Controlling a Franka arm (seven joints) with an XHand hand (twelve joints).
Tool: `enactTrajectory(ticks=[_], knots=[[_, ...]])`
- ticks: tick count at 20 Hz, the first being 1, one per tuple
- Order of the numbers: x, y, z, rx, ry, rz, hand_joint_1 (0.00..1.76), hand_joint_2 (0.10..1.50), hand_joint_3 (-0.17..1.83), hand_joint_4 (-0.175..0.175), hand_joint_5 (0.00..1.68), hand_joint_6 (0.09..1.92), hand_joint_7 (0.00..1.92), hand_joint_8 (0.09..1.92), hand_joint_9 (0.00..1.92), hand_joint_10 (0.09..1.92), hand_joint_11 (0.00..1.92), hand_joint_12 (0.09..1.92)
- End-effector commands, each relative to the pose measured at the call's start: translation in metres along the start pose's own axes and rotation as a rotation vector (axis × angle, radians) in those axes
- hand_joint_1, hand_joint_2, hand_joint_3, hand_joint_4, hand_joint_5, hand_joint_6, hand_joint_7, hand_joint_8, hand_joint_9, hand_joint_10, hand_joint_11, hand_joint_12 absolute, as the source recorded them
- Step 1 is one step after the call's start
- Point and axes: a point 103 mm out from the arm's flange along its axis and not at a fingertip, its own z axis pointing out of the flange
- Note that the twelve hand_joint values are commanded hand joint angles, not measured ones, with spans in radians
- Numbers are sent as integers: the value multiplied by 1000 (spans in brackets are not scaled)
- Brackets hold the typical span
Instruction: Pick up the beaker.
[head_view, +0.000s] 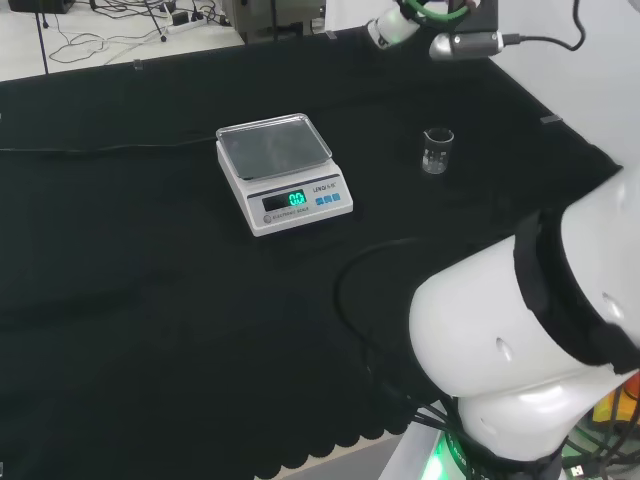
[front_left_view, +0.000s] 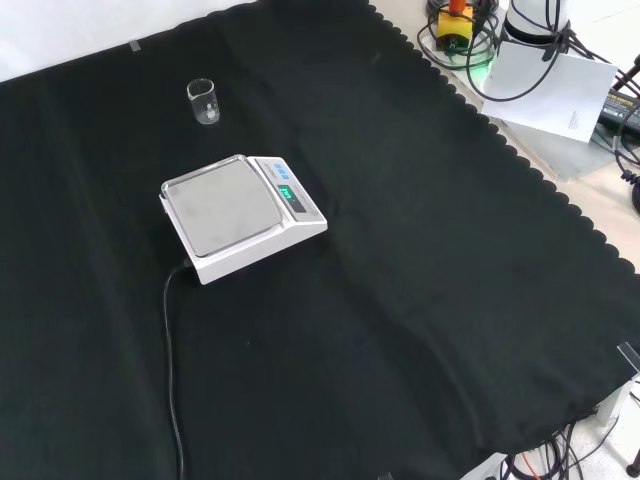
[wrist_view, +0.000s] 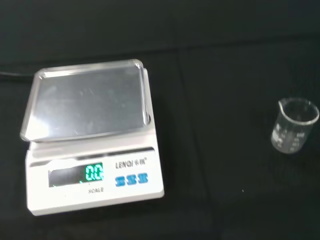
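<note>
A small clear glass beaker (head_view: 437, 150) stands upright on the black cloth, to the right of the scale in the head view. In the front view the beaker (front_left_view: 203, 101) is beyond the scale, near the far left. The wrist view looks down from well above on the beaker (wrist_view: 294, 125), which stands apart from the scale and looks empty. Nothing touches it. The arm's wrist end with a green ring (head_view: 430, 15) sits at the top edge of the head view, above and behind the beaker.
A white digital scale (head_view: 283, 172) with a bare steel pan (front_left_view: 222, 205) and a lit green display (wrist_view: 93, 173) sits mid-cloth. Its black cable (front_left_view: 170, 350) runs toward the front edge in the front view. The arm's white links (head_view: 540, 330) fill the head view's lower right.
</note>
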Motion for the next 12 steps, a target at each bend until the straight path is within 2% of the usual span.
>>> enactTrajectory(ticks=[1,4,7,12], knots=[[-33,60,39,53,40,6,596,991,77,20,361,87,252,617,196,810,0,1064],[-49,74,43,44,67,5,597,991,79,17,365,87,255,619,198,811,0,1067],[-68,88,49,42,93,23,598,991,81,14,372,87,263,623,207,813,0,1076],[-97,108,64,48,86,44,599,992,84,12,379,87,266,626,211,814,0,1084]])
